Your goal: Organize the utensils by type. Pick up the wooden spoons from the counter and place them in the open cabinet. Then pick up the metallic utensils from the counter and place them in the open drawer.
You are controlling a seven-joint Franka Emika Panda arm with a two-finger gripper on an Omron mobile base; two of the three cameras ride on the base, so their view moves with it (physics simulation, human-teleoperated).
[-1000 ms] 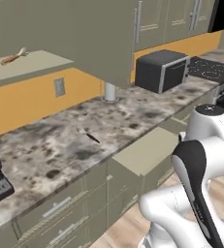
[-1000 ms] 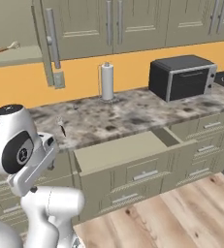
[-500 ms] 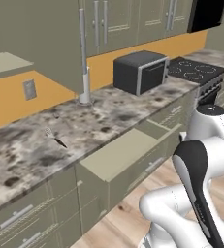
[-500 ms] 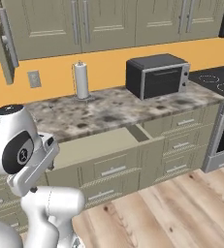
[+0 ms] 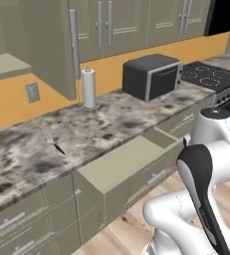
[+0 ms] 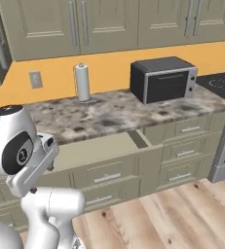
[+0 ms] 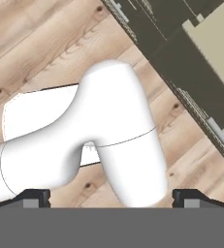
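Mottled stone bench (image 5: 111, 119) carries a fork (image 5: 54, 144) at my 10 o'clock in the left base view, well apart from the towel roll (image 5: 88, 87). Below it the drawer (image 5: 119, 162) stands pulled out. My jaws (image 7: 111, 196) are spread wide, pinching nothing, aimed down at the wood floor (image 7: 45, 43).

Even, flat rendered light; soft faint shadows, no glare; slightly coarse, soft detail

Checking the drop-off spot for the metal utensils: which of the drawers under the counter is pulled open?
The wide shallow drawer just under the counter, showing its plain beige inside; the narrower drawers beside it are shut.
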